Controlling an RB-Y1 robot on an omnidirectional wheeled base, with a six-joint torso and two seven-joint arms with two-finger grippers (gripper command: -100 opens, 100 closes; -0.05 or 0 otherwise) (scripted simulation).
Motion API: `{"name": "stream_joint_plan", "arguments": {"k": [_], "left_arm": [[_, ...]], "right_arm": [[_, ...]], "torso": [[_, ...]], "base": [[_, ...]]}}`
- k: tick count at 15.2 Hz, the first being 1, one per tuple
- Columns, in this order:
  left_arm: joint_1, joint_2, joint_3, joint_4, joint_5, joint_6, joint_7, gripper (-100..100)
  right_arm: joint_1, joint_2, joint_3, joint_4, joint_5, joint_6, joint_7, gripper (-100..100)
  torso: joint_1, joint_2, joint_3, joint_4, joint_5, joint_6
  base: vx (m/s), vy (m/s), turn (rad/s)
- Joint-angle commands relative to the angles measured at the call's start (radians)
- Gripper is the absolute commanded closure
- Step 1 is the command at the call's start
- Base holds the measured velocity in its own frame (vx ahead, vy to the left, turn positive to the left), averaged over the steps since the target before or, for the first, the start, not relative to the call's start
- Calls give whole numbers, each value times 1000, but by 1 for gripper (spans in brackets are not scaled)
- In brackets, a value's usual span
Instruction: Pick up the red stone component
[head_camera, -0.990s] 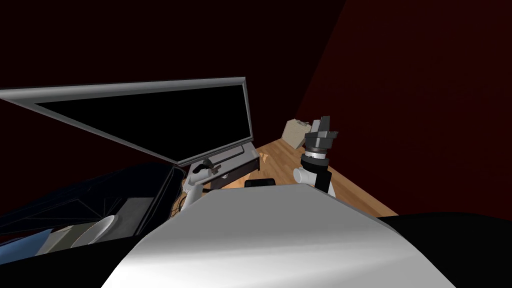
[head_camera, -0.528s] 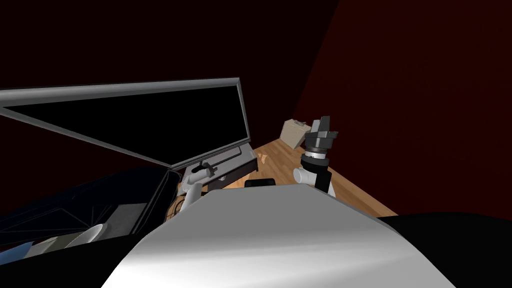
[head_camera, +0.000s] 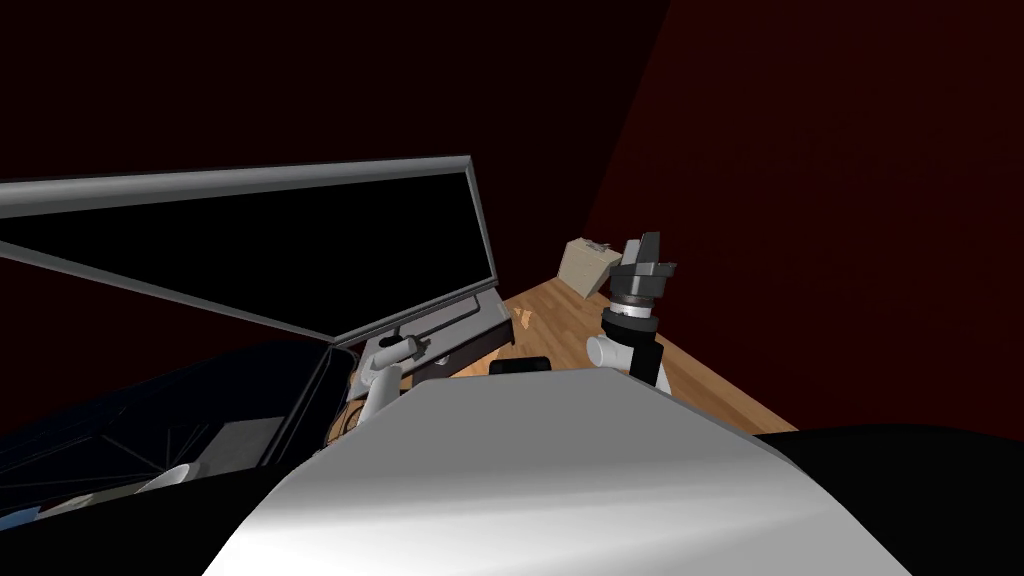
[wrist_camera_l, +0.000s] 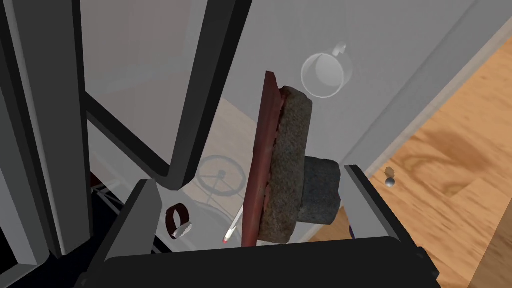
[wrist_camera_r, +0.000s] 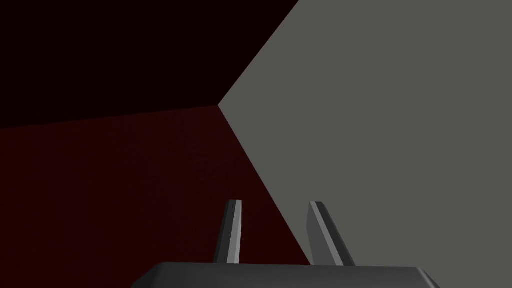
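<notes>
My left gripper (wrist_camera_l: 248, 175) is open, fingers straddling the flat red slab with its rough grey stone disc (wrist_camera_l: 260, 165), mid-frame. I judge approach complete; closing and lifting remain. My right gripper (head_camera: 640, 262) idles raised, right of centre in the head frame, fingers nearly together.

2 claws: left claw (wrist_camera_l: 248, 175), right claw (wrist_camera_r: 274, 202); 2 fingers (wrist_camera_l: 142, 215) ea. 1 stone piece (wrist_camera_l: 282, 160), 3 layers: red slab, rough grey disc, dark stub. 1 clear mug (wrist_camera_l: 325, 75). 1 thin stick (wrist_camera_l: 234, 226) w/ red tip. 1 brown ring (wrist_camera_l: 177, 221). 1 small grey knob (wrist_camera_l: 389, 182). Head view: 1 black panel (head_camera: 300, 240) w/ grey frame, 1 beige box (head_camera: 588, 265), 2 dark red walls (head_camera: 820, 200) meeting at 1 corner.
</notes>
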Motion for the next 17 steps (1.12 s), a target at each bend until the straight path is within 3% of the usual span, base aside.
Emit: {"name": "stream_joint_plan", "arguments": {"k": [1,6,7,11,13,14,17], "left_arm": [[-14,3,14,29,-1,28,12,-100],[-36,15,59,99,6,99,36,-100],[-32,15,51,90,9,81,28,-100],[-33,-2,40,148,1,17,24,-100],[-32,0,42,140,3,27,24,-100],[-32,-1,41,141,2,24,24,100],[-32,-2,40,142,2,25,24,100]], "right_arm": [[0,0,0,0,0,0,0,0],[0,0,0,0,0,0,0,0],[0,0,0,0,0,0,0,0],[0,0,0,0,0,0,0,0],[0,0,0,0,0,0,0,0],[0,0,0,0,0,0,0,0],[0,0,0,0,0,0,0,0]], "torso": [[0,0,0,0,0,0],[3,0,0,0,1,0],[3,0,0,0,1,0],[3,-1,0,0,1,0],[4,-2,-1,0,1,0],[3,-1,-1,0,1,0],[2,1,1,1,0,0]], "base": [[37,4,-20],[36,28,-15],[24,27,-4],[52,37,39],[55,36,15],[15,9,-2],[0,0,0]]}}
